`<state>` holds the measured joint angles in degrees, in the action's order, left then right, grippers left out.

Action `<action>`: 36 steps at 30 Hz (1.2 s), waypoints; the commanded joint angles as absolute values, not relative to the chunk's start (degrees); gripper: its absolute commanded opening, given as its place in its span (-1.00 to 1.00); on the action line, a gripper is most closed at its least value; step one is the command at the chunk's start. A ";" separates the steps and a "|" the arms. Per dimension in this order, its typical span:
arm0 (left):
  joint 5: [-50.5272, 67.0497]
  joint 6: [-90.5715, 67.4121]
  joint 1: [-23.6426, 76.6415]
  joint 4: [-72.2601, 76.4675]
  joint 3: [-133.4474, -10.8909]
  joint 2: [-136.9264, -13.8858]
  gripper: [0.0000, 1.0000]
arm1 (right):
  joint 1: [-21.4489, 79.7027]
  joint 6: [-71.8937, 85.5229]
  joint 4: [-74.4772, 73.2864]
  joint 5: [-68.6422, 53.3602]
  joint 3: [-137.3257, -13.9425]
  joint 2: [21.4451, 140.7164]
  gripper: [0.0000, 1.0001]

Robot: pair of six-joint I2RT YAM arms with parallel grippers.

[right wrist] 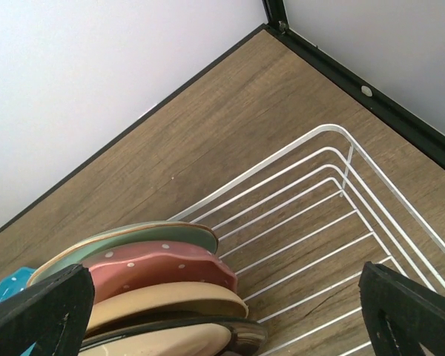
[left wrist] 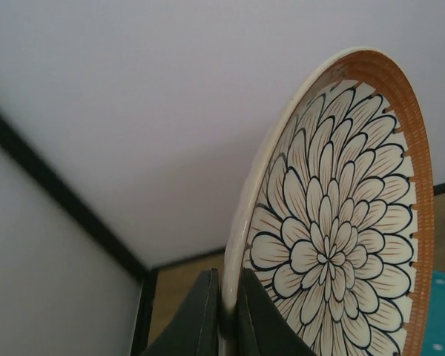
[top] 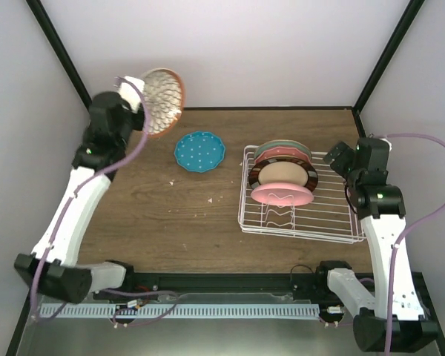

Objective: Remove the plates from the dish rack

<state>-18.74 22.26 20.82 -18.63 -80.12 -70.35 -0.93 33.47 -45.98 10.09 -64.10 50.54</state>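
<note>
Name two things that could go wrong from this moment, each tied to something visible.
1. The left hand pinches the petal-patterned plate only at its rim, raised above the table; it might slip and break.
2. The teal plate lies flat nearby; lowering could knock the two together.

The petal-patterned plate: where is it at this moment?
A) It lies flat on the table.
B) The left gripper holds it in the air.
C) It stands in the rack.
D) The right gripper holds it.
B: the left gripper is shut on the rim of the petal plate, which hangs in the air, apart from the rack.
</note>
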 commanded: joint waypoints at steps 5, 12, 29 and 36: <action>4.44 -11.21 -6.96 -25.91 -86.87 -85.48 -0.92 | -1.23 30.73 -42.30 11.79 -66.97 54.48 1.00; 17.11 -26.08 -15.60 -21.81 -82.98 -97.08 -0.92 | -1.23 30.42 -42.97 13.00 -67.30 55.13 1.00; 15.14 -34.35 -16.35 -16.85 -79.69 -111.10 -0.92 | -1.23 30.06 -45.69 16.00 -70.05 57.08 1.00; 11.75 -33.10 -16.61 -20.04 -77.12 -111.53 -0.27 | -1.23 29.87 -45.37 16.10 -71.31 58.60 1.00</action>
